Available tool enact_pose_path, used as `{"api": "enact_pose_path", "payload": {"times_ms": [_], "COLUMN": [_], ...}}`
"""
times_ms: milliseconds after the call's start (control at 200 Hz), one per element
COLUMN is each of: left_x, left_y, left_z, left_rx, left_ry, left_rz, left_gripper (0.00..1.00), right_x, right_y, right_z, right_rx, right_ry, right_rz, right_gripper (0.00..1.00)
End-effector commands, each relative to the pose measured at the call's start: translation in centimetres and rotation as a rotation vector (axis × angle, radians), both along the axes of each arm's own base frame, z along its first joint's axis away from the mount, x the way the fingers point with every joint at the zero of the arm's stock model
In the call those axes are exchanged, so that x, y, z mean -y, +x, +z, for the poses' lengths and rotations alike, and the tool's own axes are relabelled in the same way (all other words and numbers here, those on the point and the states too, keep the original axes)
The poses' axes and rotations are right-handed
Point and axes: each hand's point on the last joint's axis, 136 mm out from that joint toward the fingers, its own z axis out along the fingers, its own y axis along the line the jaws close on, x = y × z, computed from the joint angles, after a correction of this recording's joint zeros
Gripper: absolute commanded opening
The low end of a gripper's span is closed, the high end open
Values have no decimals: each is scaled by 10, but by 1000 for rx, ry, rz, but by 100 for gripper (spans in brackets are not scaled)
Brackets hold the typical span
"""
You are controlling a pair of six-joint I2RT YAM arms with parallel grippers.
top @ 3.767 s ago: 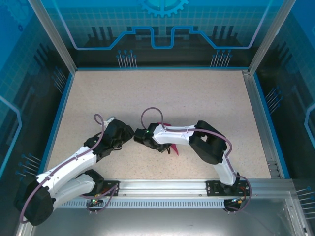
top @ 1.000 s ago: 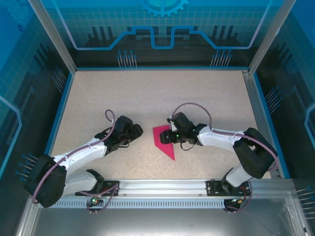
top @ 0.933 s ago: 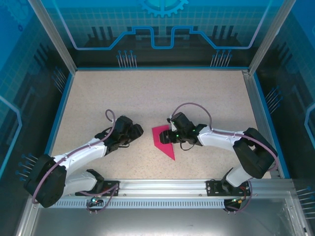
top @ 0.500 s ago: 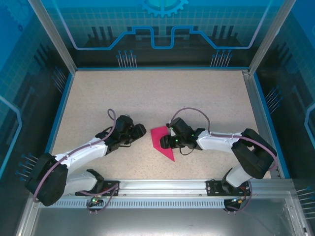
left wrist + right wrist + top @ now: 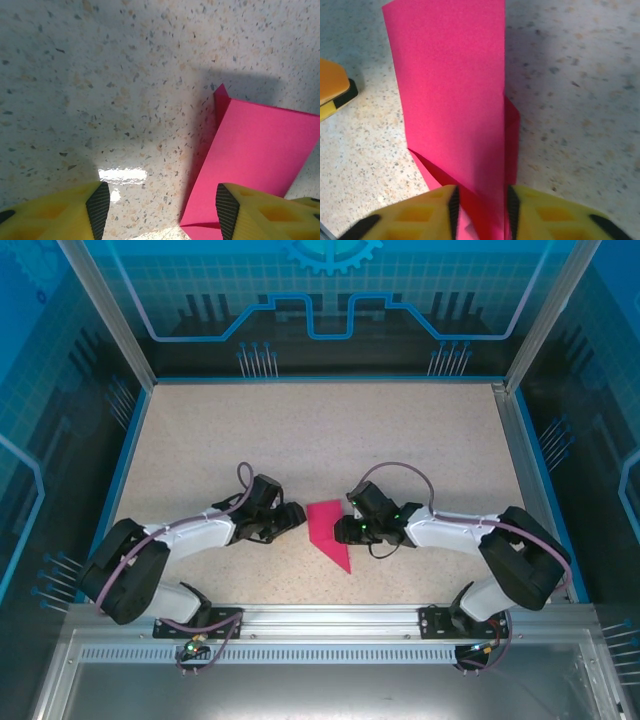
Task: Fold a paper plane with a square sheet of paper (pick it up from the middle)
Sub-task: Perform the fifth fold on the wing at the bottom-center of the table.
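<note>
Top external view puts the paper plane [image 5: 328,530] flat on the speckled table [image 5: 300,430], near the front edge and between the two grippers. The left gripper [image 5: 292,519] is just beside its left edge and the right gripper [image 5: 342,530] is over its right side. Left wrist view shows the left jaws standing wide with nothing clamped; one yellow finger [image 5: 235,215] sits at the paper's edge, and I cannot tell whether it touches. Right wrist view shows the right jaws narrow, a yellow finger [image 5: 440,210] close on each side of the folded paper's near end; whether they pinch it cannot be told. The paper is plain magenta-pink, folded into layers with sharp creases, with a squared far end and a point toward the arms' bases.
</note>
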Motion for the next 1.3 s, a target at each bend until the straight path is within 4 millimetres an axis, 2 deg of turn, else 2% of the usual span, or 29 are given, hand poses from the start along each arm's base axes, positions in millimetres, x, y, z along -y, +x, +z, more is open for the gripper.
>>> {"api": "enact_pose_path", "payload": {"times_ms": [0, 60, 130, 265, 355, 470, 535, 795, 1000, 1150, 1296], "left_x": [18, 24, 29, 31, 35, 41, 45, 57, 62, 67, 73], "left_y": [7, 8, 8, 5, 4, 6, 8, 6, -1, -5, -7], "left_z": [4, 4, 2, -1, -2, -1, 2, 8, 10, 11, 10], "left_rx": [-14, -26, -36, -39, -36, -22, -15, 4, 11, 14, 17], "left_ry": [-67, -84, -85, -60, -81, -91, -97, -113, -124, -133, -132], "left_rz": [-45, -61, -77, -92, -98, -120, -127, -161, -188, -214, -233], "left_gripper": [62, 62, 62, 62, 62, 62, 62, 63, 63, 63, 63], "right_x": [29, 44, 44, 16, 2, -8, -8, -21, -8, 11, 22], "right_y": [3, 5, 6, 1, -2, -4, -6, -19, -14, -9, -14], "right_z": [1, -2, 3, 30, 44, 49, 43, 29, -4, -28, -48], "right_rx": [-9, -30, -24, 15, 13, 8, -21, -101, -128, -160, -201], "right_ry": [-96, -139, -101, 95, 192, 251, 231, 266, 187, 129, 127], "right_rz": [-79, -103, -79, 13, 43, 71, 87, 176, 130, 70, 42], "right_gripper": [40, 43, 43, 38, 29, 25, 20, 20, 21, 21, 21]}}
